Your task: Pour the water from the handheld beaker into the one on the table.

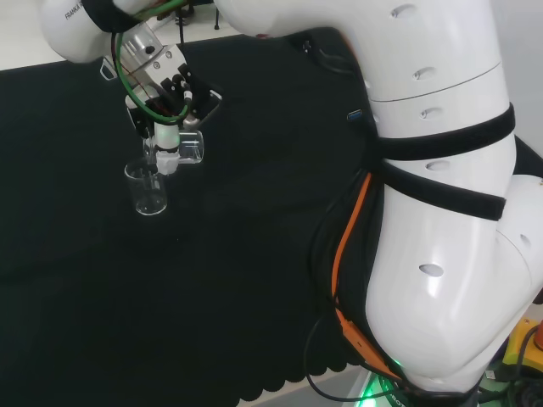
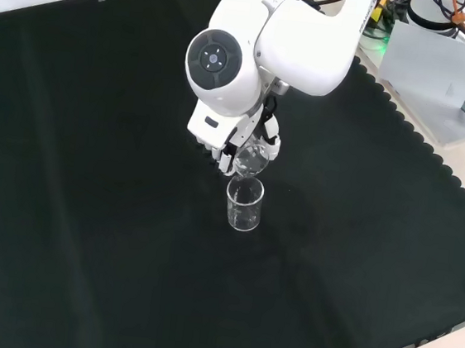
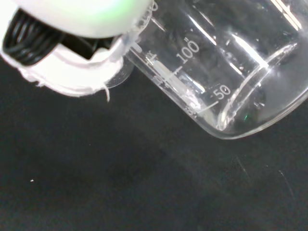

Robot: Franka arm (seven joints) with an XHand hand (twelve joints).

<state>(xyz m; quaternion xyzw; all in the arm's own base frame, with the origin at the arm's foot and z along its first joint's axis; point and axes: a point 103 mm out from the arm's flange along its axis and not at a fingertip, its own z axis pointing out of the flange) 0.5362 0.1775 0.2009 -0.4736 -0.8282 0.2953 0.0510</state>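
Robot hand (image 1: 165, 127) clamped round the held beaker (image 1: 190, 147), tipped on its side, mouth over the standing beaker (image 1: 147, 188) on the black desk (image 1: 254, 254). Scale marks on the held glass.

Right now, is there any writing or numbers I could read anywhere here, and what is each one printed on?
"100": on the side of the clear held beaker, beside its scale marks, wrist view.
"50": on the same beaker, nearer its base.
Small dark print on the white arm link at the top left of the head view: too small to read.
The beaker on the cloth: no print can be made out.
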